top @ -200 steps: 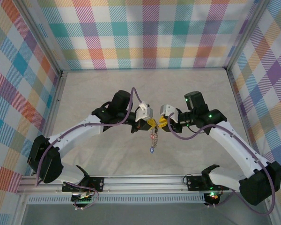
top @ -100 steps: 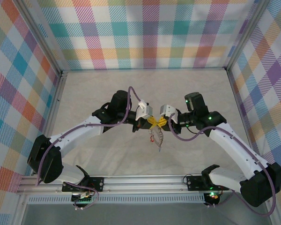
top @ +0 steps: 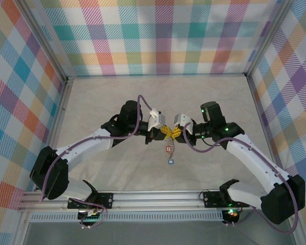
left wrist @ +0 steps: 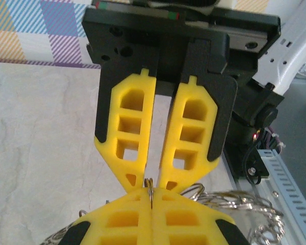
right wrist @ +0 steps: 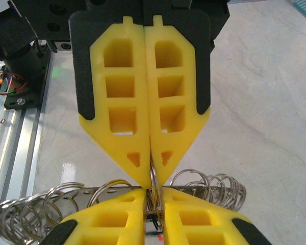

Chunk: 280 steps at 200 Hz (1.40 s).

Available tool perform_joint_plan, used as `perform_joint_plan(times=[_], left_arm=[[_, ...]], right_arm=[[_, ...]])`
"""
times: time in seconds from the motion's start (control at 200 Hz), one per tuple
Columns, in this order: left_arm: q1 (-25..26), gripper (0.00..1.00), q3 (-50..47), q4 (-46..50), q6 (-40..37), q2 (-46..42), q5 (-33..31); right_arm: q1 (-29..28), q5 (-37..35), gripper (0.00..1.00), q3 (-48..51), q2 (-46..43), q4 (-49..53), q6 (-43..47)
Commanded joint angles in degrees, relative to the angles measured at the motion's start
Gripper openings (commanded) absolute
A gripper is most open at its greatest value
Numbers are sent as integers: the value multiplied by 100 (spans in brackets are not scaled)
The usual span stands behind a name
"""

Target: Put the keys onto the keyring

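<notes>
Grey marbled table (top: 92, 112) lies under both arms, which meet tip to tip above its middle. The left gripper (top: 164, 133) presses its fingers (left wrist: 127, 224) fully together on the keyring (left wrist: 150, 190). The right gripper (top: 174, 135) keeps a narrow slit around the same wire; whether it pinches, I cannot tell. The keys (top: 168, 148) hang below, with a blue tag (top: 171, 162) lowest.

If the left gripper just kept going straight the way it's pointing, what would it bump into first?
The right gripper. The left gripper faces it tip to tip, with the thin keyring wire caught where they meet, so it would press into that gripper's yellow tips almost at once.
</notes>
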<state>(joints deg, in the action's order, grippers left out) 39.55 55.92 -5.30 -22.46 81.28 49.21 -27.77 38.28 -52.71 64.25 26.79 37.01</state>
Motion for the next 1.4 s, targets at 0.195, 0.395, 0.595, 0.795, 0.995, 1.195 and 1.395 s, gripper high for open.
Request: perform_joint_plan(times=[0.195,0.395,0.595,0.795,0.995,1.195,1.395], left_arm=[[-57,0,-162,-1373,648,-239,147],[-64,0,-250,-2260,1409,-187,152],[-22,0,-289,-2567,1703,-53,238],[-24,0,-328,-2780,2005,-55,201],[-70,20,-194,-1348,1104,-330,124],[-199,24,604,1454,-567,-289,246],[-254,24,1403,3160,-1541,104,79]], right_arm=[[2,374,19,332,29,-813,-463],[44,543,18,705,5,-1801,-1132],[60,616,16,938,41,-2705,-1663],[117,833,0,809,210,-2697,-1778],[131,634,0,313,256,-1354,-942],[115,210,0,-586,603,427,259],[74,-124,0,-1097,829,1199,871]])
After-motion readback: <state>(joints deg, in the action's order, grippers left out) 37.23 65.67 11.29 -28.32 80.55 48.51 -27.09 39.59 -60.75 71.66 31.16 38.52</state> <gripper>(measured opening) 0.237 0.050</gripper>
